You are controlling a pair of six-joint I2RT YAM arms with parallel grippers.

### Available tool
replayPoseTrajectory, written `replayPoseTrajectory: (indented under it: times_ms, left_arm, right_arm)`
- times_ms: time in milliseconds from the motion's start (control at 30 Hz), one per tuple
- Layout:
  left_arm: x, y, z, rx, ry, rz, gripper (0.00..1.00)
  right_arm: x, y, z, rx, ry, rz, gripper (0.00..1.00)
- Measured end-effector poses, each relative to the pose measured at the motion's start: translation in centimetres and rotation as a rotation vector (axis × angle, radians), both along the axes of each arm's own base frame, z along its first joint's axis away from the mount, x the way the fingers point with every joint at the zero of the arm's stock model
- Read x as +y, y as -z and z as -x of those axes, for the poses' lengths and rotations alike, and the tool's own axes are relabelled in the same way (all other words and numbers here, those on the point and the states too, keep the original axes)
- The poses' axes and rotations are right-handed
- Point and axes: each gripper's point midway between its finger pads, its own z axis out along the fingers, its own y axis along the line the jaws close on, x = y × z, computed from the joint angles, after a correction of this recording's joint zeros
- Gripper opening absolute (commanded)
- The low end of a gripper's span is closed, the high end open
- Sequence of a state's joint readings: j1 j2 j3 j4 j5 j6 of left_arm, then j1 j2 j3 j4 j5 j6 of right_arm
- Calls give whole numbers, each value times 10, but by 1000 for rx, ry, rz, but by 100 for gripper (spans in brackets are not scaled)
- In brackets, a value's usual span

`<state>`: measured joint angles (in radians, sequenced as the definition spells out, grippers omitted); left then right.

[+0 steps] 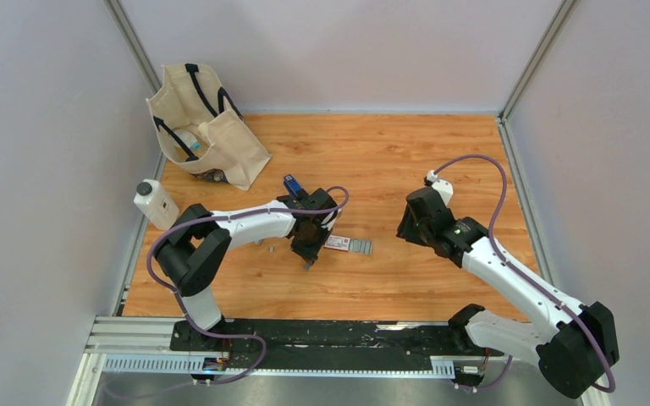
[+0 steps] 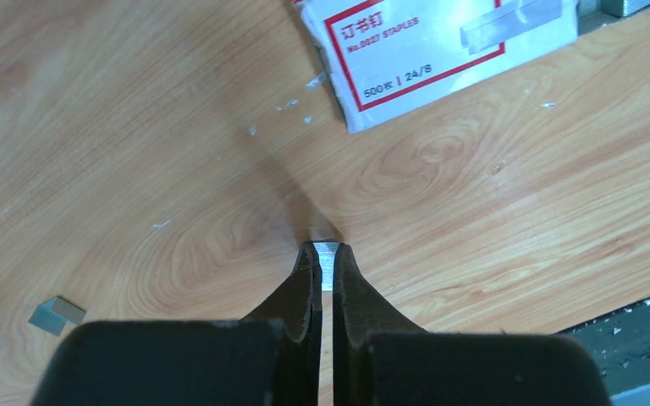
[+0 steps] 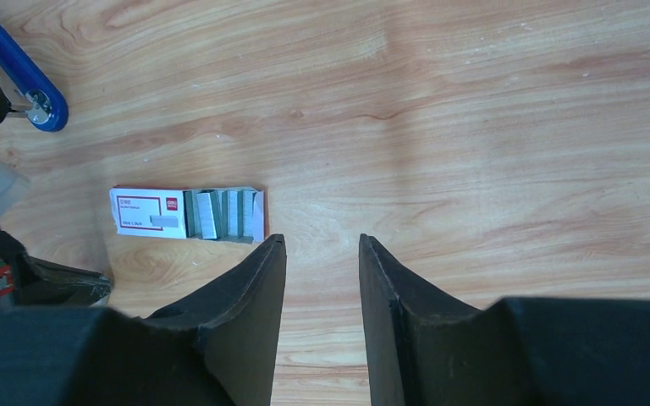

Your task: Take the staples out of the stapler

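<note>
My left gripper (image 1: 308, 264) points down at the wooden table just left of the staple box. In the left wrist view my left gripper (image 2: 327, 250) is shut on a tiny silvery strip of staples (image 2: 328, 272), pinched between the fingertips just above the wood. A second small grey block of staples (image 2: 55, 315) lies loose on the table to its left and also shows in the top view (image 1: 268, 250). The stapler shows in the top and right wrist views. My right gripper (image 1: 404, 228) is open and empty, hovering right of the box, with bare wood between its fingers (image 3: 322, 244).
A red-and-white staple box (image 1: 337, 244) lies mid-table with several grey strips in its open tray (image 3: 220, 214). The dark blue stapler (image 1: 293, 184) lies behind my left wrist. A canvas bag (image 1: 207, 127) and a white bottle (image 1: 156, 203) stand at the far left.
</note>
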<state>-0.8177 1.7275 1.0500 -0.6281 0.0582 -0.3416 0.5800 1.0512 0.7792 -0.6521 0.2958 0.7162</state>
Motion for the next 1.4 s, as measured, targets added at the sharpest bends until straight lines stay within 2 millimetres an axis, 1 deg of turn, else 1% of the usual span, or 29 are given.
replayPoseTrajectory:
  times_ms: [67, 167, 233, 300, 367, 400, 433, 467, 500, 533, 633, 700, 767, 833, 933, 1033, 1133, 1267, 1400]
  left_arm:
    - [-2, -2, -1, 13, 30, -5, 0]
    - [-3, -10, -2, 21, 59, 8, 0]
    - [-5, -20, -6, 22, 70, 37, 0]
    - [-11, -36, -12, 24, 73, 90, 0]
    - [-19, -60, -23, 17, 67, 178, 0]
    - [-23, -74, -30, 12, 58, 234, 0]
    - [-27, -93, -40, 3, 45, 307, 0]
    - [-28, -107, -47, -5, 34, 357, 0]
    - [-29, -125, -55, -20, 23, 421, 0]
    - [-30, -139, -60, -31, 18, 464, 0]
    - [-30, -191, -74, -62, 2, 629, 0]
    - [-34, -222, -72, -59, 10, 734, 0]
    - [-41, -253, -62, -45, 31, 851, 0]
    - [-47, -275, -52, -19, 51, 938, 0]
    - [-55, -311, -38, 31, 100, 1074, 0]
    - [-59, -331, -30, 81, 127, 1147, 0]
    - [-61, -346, -25, 118, 140, 1195, 0]
    - [-61, -361, -20, 136, 153, 1240, 0]
    - [-60, -369, -15, 146, 159, 1271, 0]
  right_arm:
    - [2, -4, -2, -7, -2, -5, 40]
    - [6, -14, -7, -28, -19, -18, 42]
    - [11, -21, -9, -41, -39, -31, 45]
    - [18, -29, -12, -61, -69, -53, 46]
    - [27, -40, -14, -87, -111, -85, 46]
    - [32, -49, -16, -107, -134, -107, 47]
    - [37, -60, -17, -133, -157, -130, 47]
    - [41, -69, -18, -155, -175, -152, 48]
    - [49, -85, -19, -192, -206, -193, 50]
    - [53, -93, -20, -212, -223, -215, 52]
    - [74, -130, -18, -300, -313, -329, 53]
    - [87, -149, -14, -343, -374, -393, 54]
    - [98, -163, -10, -369, -425, -436, 54]
    - [108, -178, -6, -394, -473, -477, 54]
    - [122, -207, 0, -442, -549, -547, 54]
    - [133, -233, 4, -484, -609, -617, 54]
    - [140, -251, 11, -513, -657, -680, 53]
    - [145, -263, 19, -523, -695, -732, 51]
    - [148, -271, 25, -525, -714, -774, 48]
